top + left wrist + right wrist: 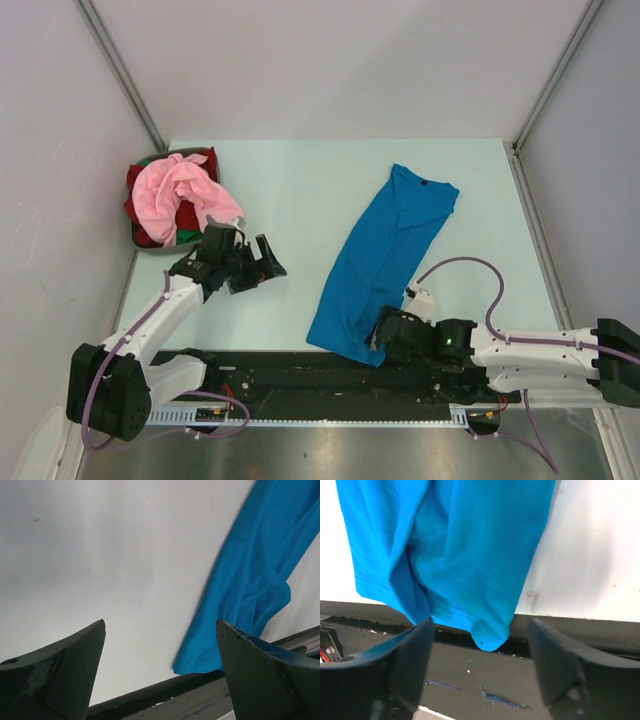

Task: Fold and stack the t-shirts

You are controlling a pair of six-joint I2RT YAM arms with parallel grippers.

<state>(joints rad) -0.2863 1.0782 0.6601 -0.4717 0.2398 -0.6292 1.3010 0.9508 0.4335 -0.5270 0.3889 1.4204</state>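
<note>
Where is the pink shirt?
In the top view, the pink shirt is heaped in the dark basket, far left, just beyond the left end effector.

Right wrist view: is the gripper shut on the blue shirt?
No, the right gripper is open, fingers apart beside the blue shirt.

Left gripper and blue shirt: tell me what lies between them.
Only bare table separates the left gripper from the blue shirt; the top view shows it.

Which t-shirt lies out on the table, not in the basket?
The blue t-shirt; the pink t-shirt and red t-shirt are bunched in the basket.
</note>
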